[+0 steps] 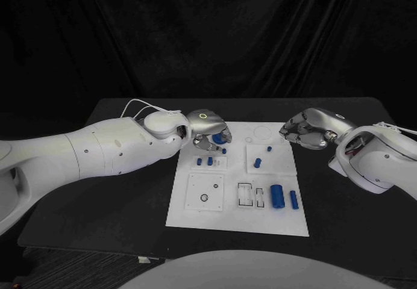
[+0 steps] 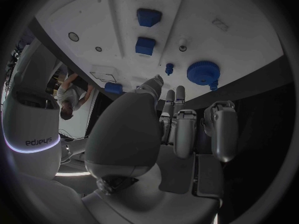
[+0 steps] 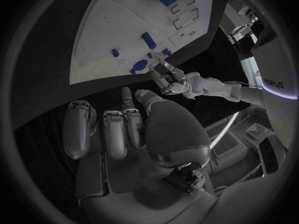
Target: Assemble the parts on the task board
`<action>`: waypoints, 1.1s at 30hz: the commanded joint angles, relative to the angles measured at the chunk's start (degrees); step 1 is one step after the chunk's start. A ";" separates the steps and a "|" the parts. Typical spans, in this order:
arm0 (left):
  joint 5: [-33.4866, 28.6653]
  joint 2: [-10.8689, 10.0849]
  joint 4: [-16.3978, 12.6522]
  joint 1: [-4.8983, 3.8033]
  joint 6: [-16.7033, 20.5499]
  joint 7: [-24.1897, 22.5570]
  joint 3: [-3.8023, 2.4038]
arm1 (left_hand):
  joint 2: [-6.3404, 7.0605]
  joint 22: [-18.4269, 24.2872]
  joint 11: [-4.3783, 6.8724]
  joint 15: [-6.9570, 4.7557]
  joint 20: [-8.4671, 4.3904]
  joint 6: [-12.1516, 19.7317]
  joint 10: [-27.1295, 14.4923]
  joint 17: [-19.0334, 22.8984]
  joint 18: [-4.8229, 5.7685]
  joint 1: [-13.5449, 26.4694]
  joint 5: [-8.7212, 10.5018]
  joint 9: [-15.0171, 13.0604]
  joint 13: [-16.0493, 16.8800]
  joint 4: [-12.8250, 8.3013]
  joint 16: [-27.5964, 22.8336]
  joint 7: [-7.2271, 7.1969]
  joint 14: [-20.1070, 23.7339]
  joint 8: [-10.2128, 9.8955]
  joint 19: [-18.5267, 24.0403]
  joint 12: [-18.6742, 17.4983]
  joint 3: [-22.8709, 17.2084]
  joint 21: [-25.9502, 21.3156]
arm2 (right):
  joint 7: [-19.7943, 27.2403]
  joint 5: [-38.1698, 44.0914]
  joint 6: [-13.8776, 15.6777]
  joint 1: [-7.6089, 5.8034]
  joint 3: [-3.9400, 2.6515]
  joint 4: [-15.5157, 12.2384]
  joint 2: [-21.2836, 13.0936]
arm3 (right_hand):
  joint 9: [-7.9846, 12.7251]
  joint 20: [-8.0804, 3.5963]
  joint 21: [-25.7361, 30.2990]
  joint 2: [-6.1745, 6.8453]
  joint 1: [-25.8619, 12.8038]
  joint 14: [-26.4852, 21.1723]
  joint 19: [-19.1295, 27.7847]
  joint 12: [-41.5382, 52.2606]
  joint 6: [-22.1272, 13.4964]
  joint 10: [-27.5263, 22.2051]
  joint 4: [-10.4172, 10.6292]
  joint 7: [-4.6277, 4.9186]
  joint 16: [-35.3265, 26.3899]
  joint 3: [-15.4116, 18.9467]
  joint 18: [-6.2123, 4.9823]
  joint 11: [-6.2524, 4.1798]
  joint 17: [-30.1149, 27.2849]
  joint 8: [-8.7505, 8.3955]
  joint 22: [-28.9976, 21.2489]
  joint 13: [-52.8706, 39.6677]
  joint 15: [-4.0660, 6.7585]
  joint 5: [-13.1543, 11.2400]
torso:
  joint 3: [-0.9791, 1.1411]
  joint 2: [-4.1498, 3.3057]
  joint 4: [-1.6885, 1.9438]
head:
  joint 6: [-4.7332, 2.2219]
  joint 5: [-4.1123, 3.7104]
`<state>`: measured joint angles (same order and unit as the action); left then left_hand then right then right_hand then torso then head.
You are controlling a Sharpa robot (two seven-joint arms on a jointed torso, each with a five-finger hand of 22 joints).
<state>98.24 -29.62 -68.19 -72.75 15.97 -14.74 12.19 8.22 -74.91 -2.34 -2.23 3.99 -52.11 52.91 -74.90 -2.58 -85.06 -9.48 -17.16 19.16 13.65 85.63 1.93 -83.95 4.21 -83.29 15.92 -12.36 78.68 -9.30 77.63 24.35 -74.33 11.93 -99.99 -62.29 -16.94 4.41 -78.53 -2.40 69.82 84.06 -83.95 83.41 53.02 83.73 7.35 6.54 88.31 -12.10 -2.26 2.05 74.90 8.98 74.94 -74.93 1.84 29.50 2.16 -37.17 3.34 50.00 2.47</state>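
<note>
Near edge of board: I saw the white task board (image 1: 236, 220) lying in the middle of the black table (image 1: 104, 205), its near strip bare of parts.
Near row, right side: one large blue cylinder (image 1: 277, 195) lay with a smaller one (image 1: 294, 199) just beside, their long axes running from me toward the far edge. Empty rectangular slots (image 1: 250, 195) sat just left of them.
Middle row: a short blue peg (image 1: 258, 161) lay on the right-hand plate; two small blue pieces (image 1: 205, 161) sat on the left-hand plate, just below my left hand.
Left hand: my left hand (image 1: 208, 129) hung over the board's far left corner, fingers pointing down at the board. In the wrist view the fingers (image 2: 186, 129) stood straight and close together with nothing between them that I could make out; I judged it empty, narrowly open.
Blue gear: a round toothed blue part (image 2: 203, 72) lay just ahead of those fingertips, with a small blue peg (image 2: 169, 67) beside it.
Right hand: my right hand (image 1: 308, 129) hovered off the board's far right edge, fingers (image 3: 115, 132) curled in toward the thumb, holding nothing.
Deciding relation: I judged the left hand the nearer by far to the far-left parts; the gear lay just ahead of its fingertips.
</note>
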 commanded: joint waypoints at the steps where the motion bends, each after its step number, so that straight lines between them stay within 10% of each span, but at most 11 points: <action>1: 0.84 0.61 0.53 0.29 -1.45 0.49 -0.05 | -0.17 -11.60 0.02 0.27 0.40 0.03 0.31 -8.18 -0.05 -0.54 -0.77 0.23 0.38 -0.71 0.22 -0.27 -2.58 -0.36 0.01 0.67 -0.23 0.22 | -0.18 0.12 1.21 0.03 -0.05 -0.17 -0.14 | 0.07 -0.29 0.21 0.53 -0.03 4.99 -0.71 -0.20 0.03 -0.21 -0.08 0.00 0.20 -0.31 -0.56 -0.27 10.45 -0.25 11.32 -5.60 0.27 0.36 | 0.05 0.00 -0.07 | 0.00 0.14; 33: 0.85 4.29 4.95 1.28 -5.66 1.80 -0.06 | -0.62 -11.22 0.06 0.43 0.64 -1.51 -1.75 -6.46 -0.34 -0.03 -1.34 1.25 2.27 -2.24 -0.60 0.65 -1.56 0.24 0.86 2.98 -1.97 -1.04 | 1.12 0.12 2.81 0.03 -0.05 -0.38 -0.45 | 0.13 -0.31 -0.08 0.58 -0.03 5.04 -0.86 -0.71 -0.09 -0.49 -0.01 0.03 0.27 -0.54 -0.49 -0.26 10.68 -0.36 11.42 -4.92 0.26 1.05 | 0.01 -0.06 -0.03 | 0.00 0.30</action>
<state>98.59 -25.48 -63.46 -71.62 11.49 -12.84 12.19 7.96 -74.91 -2.55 -2.24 4.50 -53.26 51.04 -74.90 -2.59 -84.87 -10.55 -15.98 21.49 11.53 85.19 2.67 -83.95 4.21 -82.76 19.01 -14.18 77.84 -7.97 77.62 26.11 -74.33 11.94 -100.27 -62.72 -16.89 4.41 -78.53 -2.40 69.82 84.05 -83.95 83.03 53.02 83.52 7.35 6.54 88.34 -12.42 -2.26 1.84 74.90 8.98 74.92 -74.93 1.84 30.38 2.18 -37.20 3.31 49.99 2.82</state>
